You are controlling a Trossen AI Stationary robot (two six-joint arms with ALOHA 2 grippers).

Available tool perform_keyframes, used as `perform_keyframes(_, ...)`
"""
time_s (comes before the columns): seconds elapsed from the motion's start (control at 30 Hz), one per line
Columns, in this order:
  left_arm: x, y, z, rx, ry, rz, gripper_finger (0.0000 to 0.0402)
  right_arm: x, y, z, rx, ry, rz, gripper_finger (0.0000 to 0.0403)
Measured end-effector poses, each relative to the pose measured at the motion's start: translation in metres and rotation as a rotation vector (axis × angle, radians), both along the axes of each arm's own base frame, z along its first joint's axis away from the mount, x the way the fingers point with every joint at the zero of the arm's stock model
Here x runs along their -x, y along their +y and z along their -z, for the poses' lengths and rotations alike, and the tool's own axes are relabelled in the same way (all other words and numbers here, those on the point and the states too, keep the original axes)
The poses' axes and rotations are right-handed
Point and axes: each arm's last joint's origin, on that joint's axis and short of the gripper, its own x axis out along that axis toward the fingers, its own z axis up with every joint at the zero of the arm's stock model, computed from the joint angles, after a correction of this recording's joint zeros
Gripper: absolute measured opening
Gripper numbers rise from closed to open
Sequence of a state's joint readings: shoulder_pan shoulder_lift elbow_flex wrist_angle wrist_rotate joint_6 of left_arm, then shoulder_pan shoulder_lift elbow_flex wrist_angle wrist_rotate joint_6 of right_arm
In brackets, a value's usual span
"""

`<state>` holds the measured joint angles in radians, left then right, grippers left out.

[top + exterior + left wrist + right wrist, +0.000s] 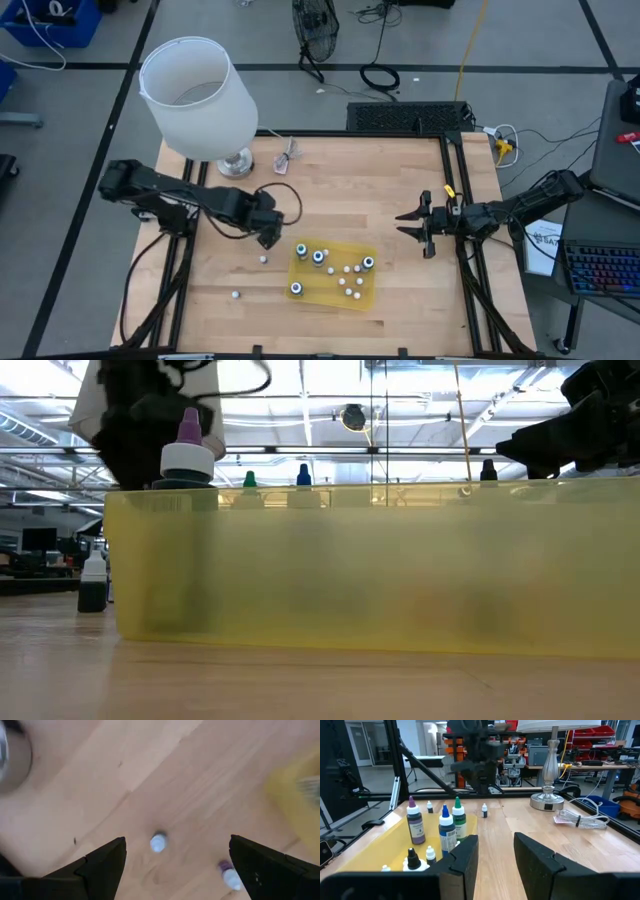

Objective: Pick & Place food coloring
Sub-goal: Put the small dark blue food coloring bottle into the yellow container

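The food coloring bottles are tiny. Several stand in a flat yellow tray (372, 292) near the table's near edge, among them a purple-capped (415, 824), a blue (446, 827) and a green one (458, 820). Two small bottles are on the bare wood left of the tray: one upright (158, 842), one farther toward the near-left (235, 295). My left gripper (268, 238) hovers open above the upright bottle (264, 259), its fingers (105, 865) standing wide on either side without touching it. My right gripper (412, 226) waits open right of the tray, pointing left.
A white-shaded lamp (195, 95) stands at the table's far left on a metal base (549, 800). A bundled white cord lies beside it. Bare wood stretches between the tray and the right gripper. The yellow tray wall (380, 570) fills the low view.
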<state>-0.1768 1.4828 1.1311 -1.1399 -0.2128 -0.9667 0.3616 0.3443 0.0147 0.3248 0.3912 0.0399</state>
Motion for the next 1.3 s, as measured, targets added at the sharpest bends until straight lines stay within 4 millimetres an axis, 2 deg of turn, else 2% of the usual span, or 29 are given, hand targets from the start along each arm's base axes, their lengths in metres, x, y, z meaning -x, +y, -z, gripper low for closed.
perform_keyframes(0.23, 0.024, 0.005, 0.036, 0.025, 0.031, -0.098, 0.0349, 0.0, 0.0, 0.0, -0.001, -0.002, 0.0, 0.0114)
perform_keyframes(0.4, 0.024, 0.005, 0.059, 0.076, -0.015, -0.089, 0.0349, 0.0, 0.0, 0.0, 0.0, 0.0, 0.0, 0.0114)
perform_keyframes(0.5, 0.027, 0.007, 0.066, 0.073, -0.014, -0.097, 0.0349, 0.0, 0.0, 0.0, 0.0, 0.0, 0.0, 0.0114)
perform_keyframes(0.77, 0.03, 0.012, 0.078, 0.094, -0.025, -0.118, 0.0349, 0.0, 0.0, 0.0, 0.0, 0.0, 0.0, 0.0114)
perform_keyframes(1.2, 0.031, 0.015, 0.079, 0.098, -0.016, -0.101, 0.0348, 0.0, 0.0, 0.0, 0.0, 0.0, 0.0, 0.0114)
perform_keyframes(1.3, 0.031, 0.015, 0.079, 0.097, -0.014, -0.094, 0.0333, 0.0, 0.0, 0.0, 0.0, 0.0, 0.0, 0.0114)
